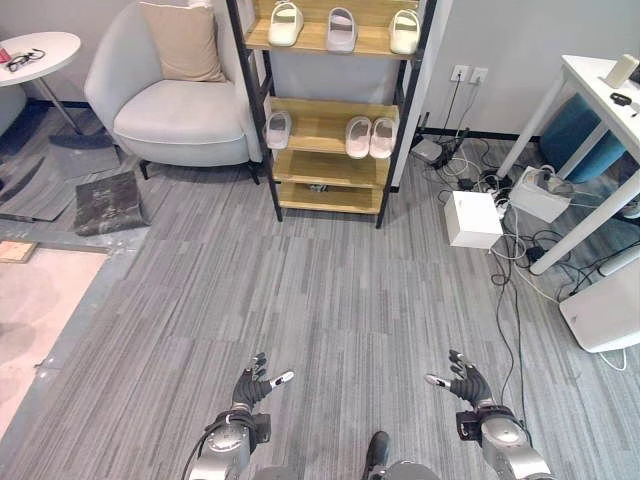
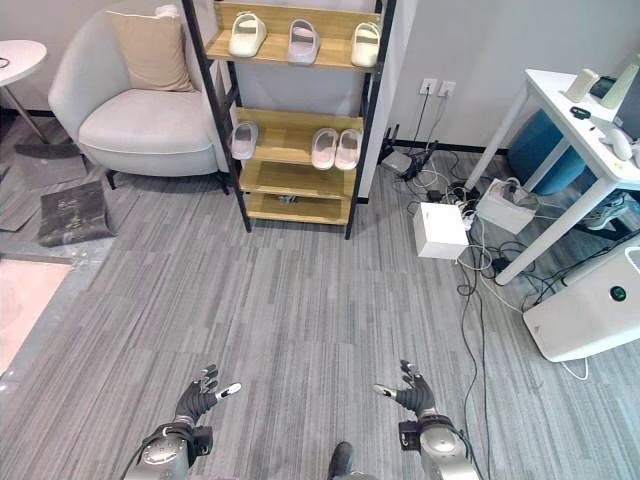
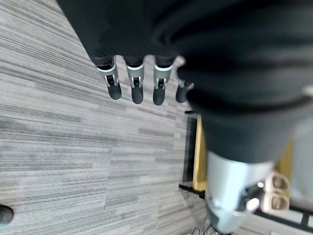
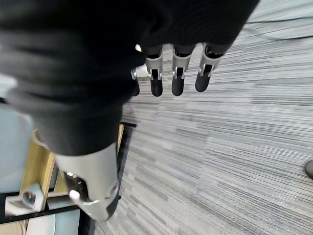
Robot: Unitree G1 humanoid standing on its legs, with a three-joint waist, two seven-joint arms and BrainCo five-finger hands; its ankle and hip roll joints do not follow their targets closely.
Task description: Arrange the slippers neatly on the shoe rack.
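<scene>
Grey striped carpet [image 1: 330, 300] stretches to a wooden shoe rack [image 1: 330, 115] by the wall, beside a pale armchair [image 1: 170, 100]. Three slippers [image 1: 341, 28] sit on its top shelf and three more [image 1: 357, 136] on its middle shelf. Left robot hand [image 1: 252, 385] and right robot hand [image 1: 465, 382] hover low, fingers straight, empty.

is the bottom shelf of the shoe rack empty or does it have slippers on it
Empty of slippers: the bottom shelf shows bare wood, with only a small dark item I cannot identify.

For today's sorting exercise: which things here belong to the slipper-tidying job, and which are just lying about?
Job: shoe rack; top-shelf slippers; single slipper and pair on the middle shelf.
Lying about: armchair; cushion; white box; white table.
</scene>
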